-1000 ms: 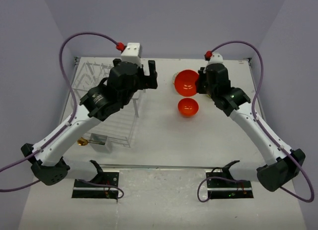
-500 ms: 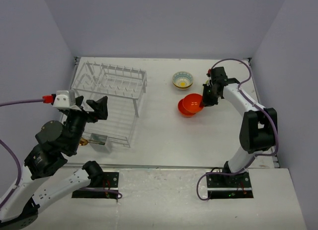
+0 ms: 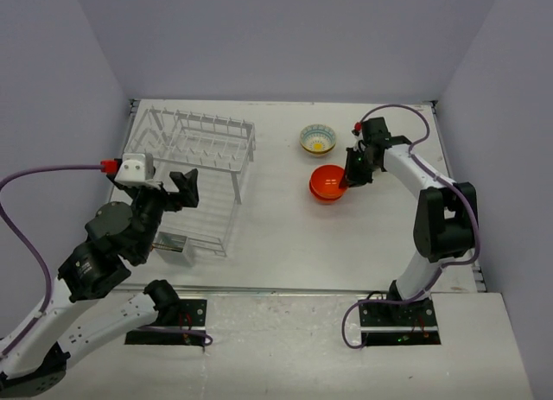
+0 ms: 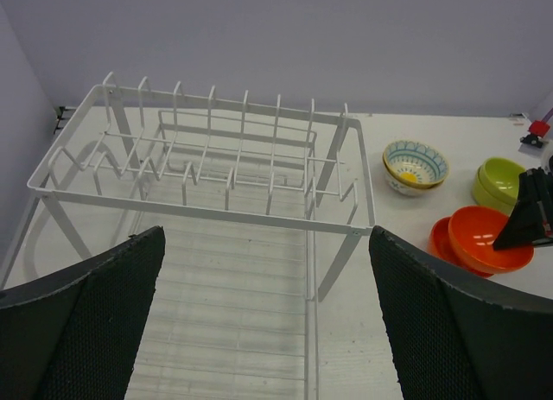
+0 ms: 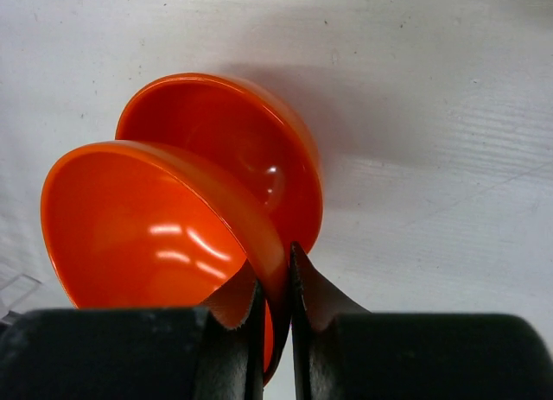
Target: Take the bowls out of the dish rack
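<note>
The white wire dish rack stands at the left, and I see nothing on its prongs. My left gripper hovers open above the rack's near end, with nothing between its fingers. My right gripper is shut on the rim of an orange bowl. That bowl rests tilted inside a second orange bowl on the table. A cream bowl with a blue patterned rim sits behind them. Lime-green bowls are stacked beside it.
A small box-like cutlery holder hangs at the rack's near corner. The table's back wall runs close behind the rack and bowls. The right arm arches over the table's right side.
My right gripper has lowered the held orange bowl into the other orange bowl. My left arm pulled back from over the rack to its near end and has since edged forward.
</note>
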{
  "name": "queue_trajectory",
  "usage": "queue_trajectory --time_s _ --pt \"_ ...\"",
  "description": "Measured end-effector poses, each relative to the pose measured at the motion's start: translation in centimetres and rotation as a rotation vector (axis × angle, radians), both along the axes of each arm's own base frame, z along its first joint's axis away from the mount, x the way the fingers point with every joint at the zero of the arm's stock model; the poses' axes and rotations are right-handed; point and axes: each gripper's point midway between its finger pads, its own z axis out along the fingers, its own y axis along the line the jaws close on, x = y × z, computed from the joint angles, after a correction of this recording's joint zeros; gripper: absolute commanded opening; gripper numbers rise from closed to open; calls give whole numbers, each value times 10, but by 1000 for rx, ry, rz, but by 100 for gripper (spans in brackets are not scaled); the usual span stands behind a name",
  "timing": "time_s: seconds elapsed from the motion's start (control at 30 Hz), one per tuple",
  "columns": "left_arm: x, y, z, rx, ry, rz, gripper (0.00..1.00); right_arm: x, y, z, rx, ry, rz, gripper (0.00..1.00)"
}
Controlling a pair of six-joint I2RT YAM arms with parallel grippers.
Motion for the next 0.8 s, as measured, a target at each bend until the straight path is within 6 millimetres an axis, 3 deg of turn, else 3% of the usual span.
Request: queue_trajectory --time_s 0.43,0.6,0.8 --pt "7 -1 -13 35 37 39 100 19 7 4 30 -73 8 8" --pt "8 7 -17 52 50 79 100 21 8 1 39 -87 10 16" --pt "7 11 -18 52 49 100 100 18 10 -5 50 -83 16 18"
